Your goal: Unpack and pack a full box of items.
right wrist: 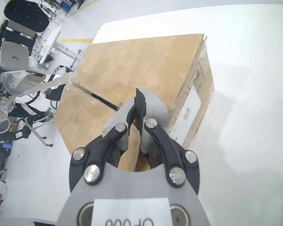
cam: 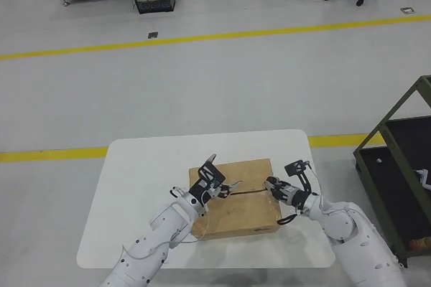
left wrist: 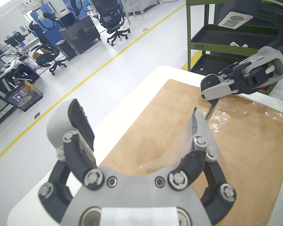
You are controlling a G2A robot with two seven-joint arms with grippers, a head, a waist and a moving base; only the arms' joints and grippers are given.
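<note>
While the cardboard box sits mid-table, left gripper spread wide above its top, right gripper pinched shut at the right end of the seam, white tabletop stretching wide to the left, green cart near the right edge.

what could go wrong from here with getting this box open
1. The clear tape strip clings to the open left gripper; it may not come free and could foul the next grasp.
2. The right gripper is shut at the taped seam of the box, flaps closed; a pull might drag the box over the table.
</note>
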